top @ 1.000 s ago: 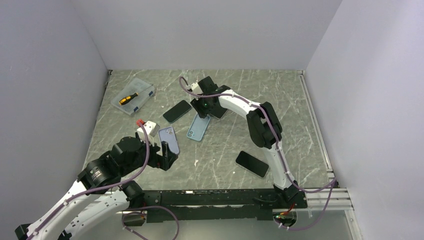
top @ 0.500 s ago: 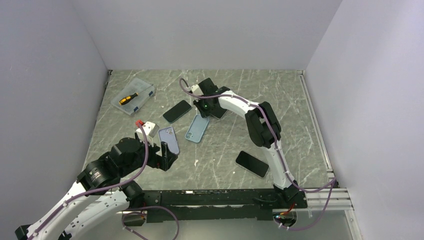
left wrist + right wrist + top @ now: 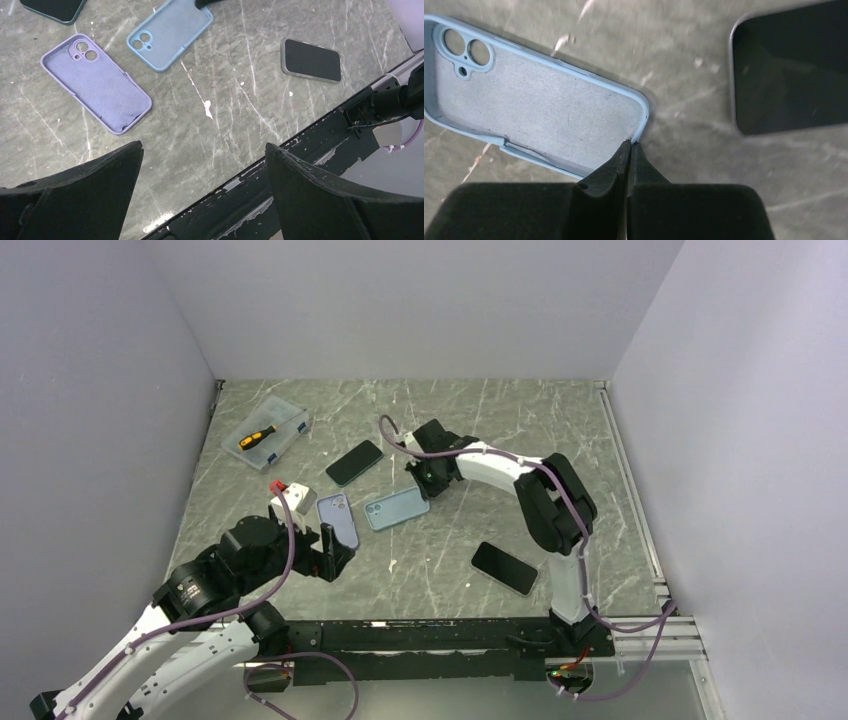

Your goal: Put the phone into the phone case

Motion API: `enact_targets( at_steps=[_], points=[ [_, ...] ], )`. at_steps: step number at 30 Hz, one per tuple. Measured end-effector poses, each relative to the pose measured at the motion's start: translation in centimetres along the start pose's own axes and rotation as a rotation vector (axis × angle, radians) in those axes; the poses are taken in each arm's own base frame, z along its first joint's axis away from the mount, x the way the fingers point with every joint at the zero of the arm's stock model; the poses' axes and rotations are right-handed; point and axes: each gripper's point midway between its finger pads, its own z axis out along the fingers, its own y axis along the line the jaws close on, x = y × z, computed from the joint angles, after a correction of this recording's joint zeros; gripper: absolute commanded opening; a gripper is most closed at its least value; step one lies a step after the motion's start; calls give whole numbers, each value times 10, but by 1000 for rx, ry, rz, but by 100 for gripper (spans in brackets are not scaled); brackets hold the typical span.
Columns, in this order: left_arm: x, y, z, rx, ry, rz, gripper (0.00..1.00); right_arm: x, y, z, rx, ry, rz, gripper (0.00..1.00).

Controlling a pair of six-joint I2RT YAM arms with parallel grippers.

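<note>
- Top external view: the right gripper (image 3: 425,487) sits at the right-hand corner of the light blue soft phone case (image 3: 397,508). The case lies open side up on the grey marbled table (image 3: 430,562), just beside the lilac soft phone case (image 3: 338,521). A black glass-faced phone (image 3: 505,567) lies well apart, nearer the arm bases, and a dark phone with a green rim (image 3: 354,462) lies beyond the cases. With two cases and more than one phone out, a mismatched pair could be chosen, and the phone would then not seat.
- Left wrist view: the left gripper (image 3: 202,147) hangs over the table with its fingers spread wide, holding nothing. Both cases and the black glass-faced phone show below it. Nothing pins the light blue case down, so a tug from the other arm could slide it into the lilac one.
- Right wrist view: the right fingers (image 3: 606,170) are pressed together, with their tips at the rim of the light blue case's corner. I cannot tell whether a sliver of the wall is pinched between them. A dark-screened phone (image 3: 789,95) lies near that corner; which of the phones it is I cannot tell. A thin, soft wall may slip free or fold, and a sideways sweep could knock the phone.
</note>
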Motion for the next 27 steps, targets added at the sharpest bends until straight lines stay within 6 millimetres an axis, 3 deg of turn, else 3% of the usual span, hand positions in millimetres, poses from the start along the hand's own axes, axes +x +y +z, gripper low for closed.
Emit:
enact_targets(
  at_steps=[10, 18, 20, 27],
  points=[
    [6, 2, 10, -28, 48, -6, 99, 67, 30, -29, 110, 20, 220, 0],
    [3, -5, 22, -15, 62, -31, 99, 105, 54, -48, 178, -31, 436, 1],
    [3, -7, 25, -10, 67, -33, 99, 110, 59, -50, 197, -45, 470, 16],
    [4, -10, 36, -10, 93, -32, 99, 113, 65, -61, 235, -100, 547, 50]
  ],
)
